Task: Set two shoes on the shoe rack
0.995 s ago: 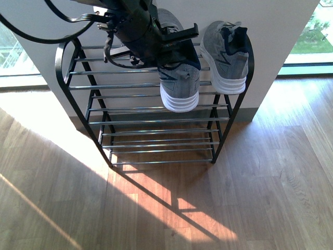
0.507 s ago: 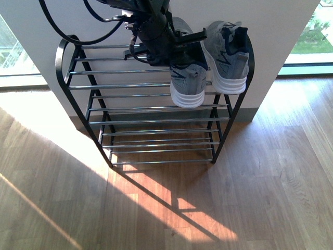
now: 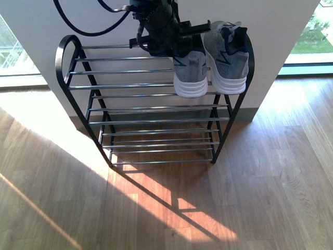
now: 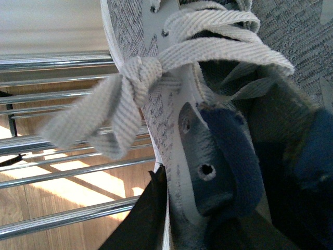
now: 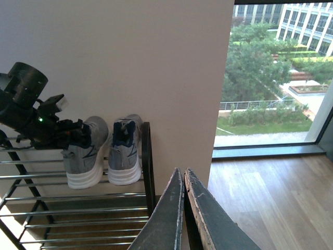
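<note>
Held shoe (image 3: 190, 73) shifted right to upper centre, beside placed shoe (image 3: 229, 57) on rack (image 3: 130, 86). Left gripper (image 3: 184, 40) clenched on it; release judged next.

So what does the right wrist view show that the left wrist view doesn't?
Only the right wrist view: both shoes side by side at the top of the shoe rack, the second shoe next to the held shoe, the left gripper at the held shoe's collar, the shut right gripper, and a window. Only the left wrist view: the lace bow, an eyelet and the navy lining up close. Both show the held shoe and the chrome rods.
</note>
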Motion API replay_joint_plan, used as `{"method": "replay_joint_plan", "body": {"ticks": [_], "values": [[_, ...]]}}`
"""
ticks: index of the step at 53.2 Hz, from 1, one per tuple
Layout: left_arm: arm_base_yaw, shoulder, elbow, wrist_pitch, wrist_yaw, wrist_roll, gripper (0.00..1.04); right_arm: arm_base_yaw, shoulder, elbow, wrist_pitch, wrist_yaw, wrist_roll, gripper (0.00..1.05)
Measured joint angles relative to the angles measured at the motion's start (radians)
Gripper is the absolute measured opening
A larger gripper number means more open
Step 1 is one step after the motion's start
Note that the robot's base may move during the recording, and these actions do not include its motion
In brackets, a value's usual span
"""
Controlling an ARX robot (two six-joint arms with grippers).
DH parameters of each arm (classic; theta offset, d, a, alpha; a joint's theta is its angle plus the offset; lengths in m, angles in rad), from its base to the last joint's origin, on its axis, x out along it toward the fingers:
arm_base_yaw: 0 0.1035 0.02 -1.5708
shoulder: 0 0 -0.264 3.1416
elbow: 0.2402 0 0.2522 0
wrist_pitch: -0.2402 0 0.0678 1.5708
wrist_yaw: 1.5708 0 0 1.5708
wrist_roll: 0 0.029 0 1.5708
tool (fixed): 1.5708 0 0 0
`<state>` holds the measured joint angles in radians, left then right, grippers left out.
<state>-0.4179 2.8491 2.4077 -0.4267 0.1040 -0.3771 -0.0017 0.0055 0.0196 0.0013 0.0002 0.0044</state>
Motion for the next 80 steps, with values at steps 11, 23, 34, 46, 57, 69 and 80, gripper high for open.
{"method": "replay_joint_plan", "body": {"ticks": [11,23,34,46,57,69,80], "values": [[-0.01,-0.149,-0.281,0.233,-0.029,-0.019,0.69,0.0,0.0,0.0,0.0,0.0,0.0,0.01],[-0.02,-0.551,-0.811,0.55,-0.233,0.05,0.95,0.0,0.0,0.0,0.0,0.0,0.0,0.01],[-0.027,-0.854,-1.191,0.748,-0.444,0.209,0.95,0.0,0.0,0.0,0.0,0.0,0.0,0.01],[-0.028,-1.225,-1.555,0.776,-0.544,0.227,0.95,0.0,0.0,0.0,0.0,0.0,0.0,0.01],[-0.055,-1.57,-1.761,0.669,-0.686,0.172,0.95,0.0,0.0,0.0,0.0,0.0,0.0,0.01],[-0.059,-1.841,-1.967,0.846,-0.604,0.221,0.81,0.0,0.0,0.0,0.0,0.0,0.0,0.01],[0.067,-1.983,-2.155,1.036,-0.443,0.344,0.45,0.0,0.0,0.0,-0.001,0.0,0.0,0.01]]}}
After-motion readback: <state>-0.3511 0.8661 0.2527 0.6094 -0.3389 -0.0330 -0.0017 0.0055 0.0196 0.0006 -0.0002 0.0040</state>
